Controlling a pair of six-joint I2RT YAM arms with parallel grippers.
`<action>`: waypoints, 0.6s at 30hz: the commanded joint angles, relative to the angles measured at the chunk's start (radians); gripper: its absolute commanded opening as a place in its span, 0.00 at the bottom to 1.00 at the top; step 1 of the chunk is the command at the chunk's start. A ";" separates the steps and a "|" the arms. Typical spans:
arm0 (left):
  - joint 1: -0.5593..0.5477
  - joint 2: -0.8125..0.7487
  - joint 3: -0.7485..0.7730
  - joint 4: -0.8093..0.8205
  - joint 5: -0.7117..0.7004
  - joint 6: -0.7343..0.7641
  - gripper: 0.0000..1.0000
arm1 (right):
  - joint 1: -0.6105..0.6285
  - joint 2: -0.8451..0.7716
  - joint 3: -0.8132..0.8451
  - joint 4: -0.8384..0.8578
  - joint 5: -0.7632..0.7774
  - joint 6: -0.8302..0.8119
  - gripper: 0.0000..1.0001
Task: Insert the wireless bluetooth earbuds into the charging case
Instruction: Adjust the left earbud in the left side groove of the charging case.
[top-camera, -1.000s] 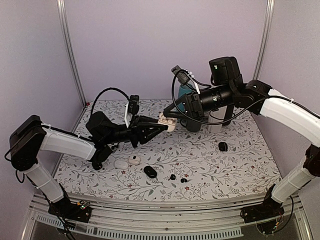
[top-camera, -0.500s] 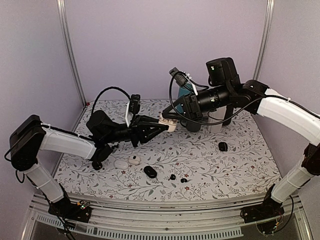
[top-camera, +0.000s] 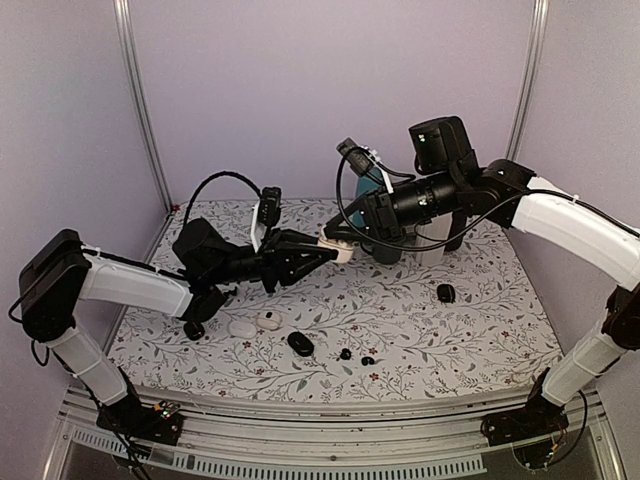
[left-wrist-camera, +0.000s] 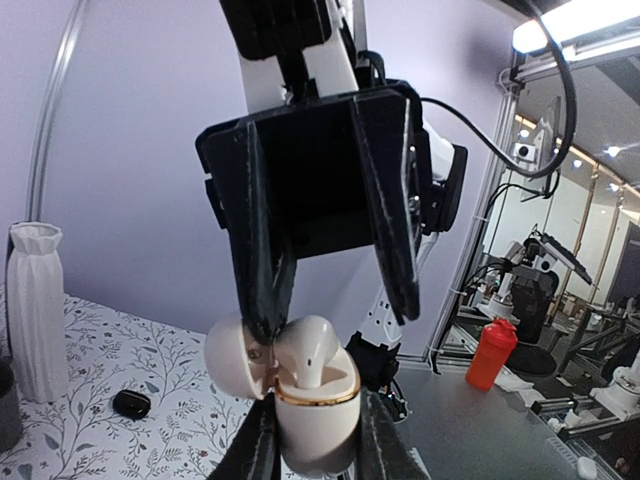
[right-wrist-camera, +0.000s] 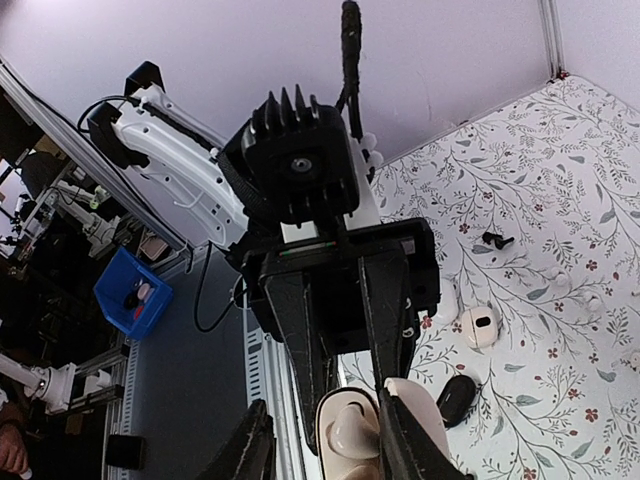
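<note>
Table (top-camera: 480, 320) white, grey leaves, tiny red flowers — case (left-wrist-camera: 300, 400) cream, gold rim — loose earbuds (top-camera: 345, 354) black.

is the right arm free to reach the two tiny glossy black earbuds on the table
Probably yes: the right gripper is open at the cream open charging case held in the left gripper, and the tiny black earbuds lie uncovered nearer its base.

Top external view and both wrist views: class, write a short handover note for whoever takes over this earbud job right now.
Left gripper: shut on the cream case, lid open, held above the table.
Right gripper: open, fingers either side of the cream earbud resting in that case.
Done: that earbud is in; full seating unconfirmed.
Left: two black buds lie loose by a black case; a second black case lies farther right.
</note>
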 joint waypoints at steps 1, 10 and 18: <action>0.002 -0.008 0.028 0.021 0.004 -0.005 0.00 | -0.004 0.023 0.025 -0.031 0.012 -0.023 0.36; 0.001 -0.004 0.029 0.013 -0.017 -0.004 0.00 | -0.001 0.011 0.011 -0.043 0.028 -0.032 0.35; 0.001 -0.006 0.014 0.028 -0.028 0.001 0.00 | -0.001 0.001 0.028 -0.015 0.051 -0.012 0.36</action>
